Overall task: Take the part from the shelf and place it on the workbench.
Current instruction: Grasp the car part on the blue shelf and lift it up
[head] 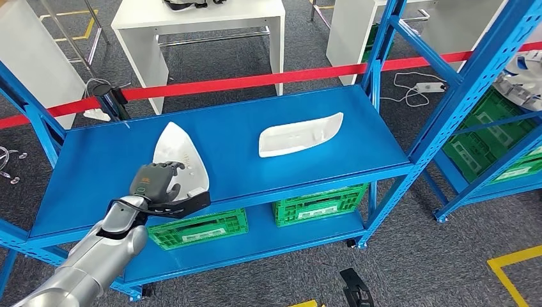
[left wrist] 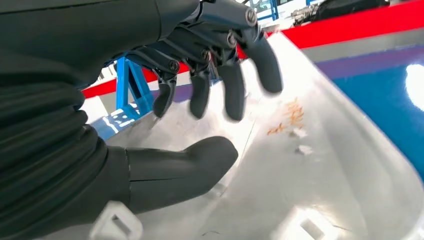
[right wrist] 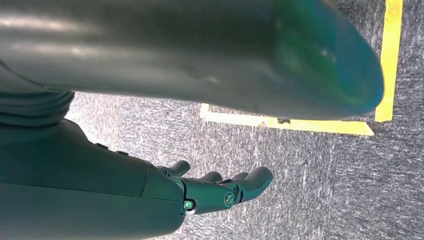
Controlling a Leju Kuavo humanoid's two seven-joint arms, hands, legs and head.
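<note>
Left hand [head: 155, 181] released, fingers spread over white part [head: 181, 155] at front edge of blue shelf [head: 96, 166]; grey carpet floor [head: 441, 256]

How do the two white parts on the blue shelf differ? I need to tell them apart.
The near part is broad and tapers to a point; the far part is long and narrow. The near part sits at the shelf's front edge, under the left hand; the far part lies mid-shelf, untouched. Both are white moulded shells.
</note>
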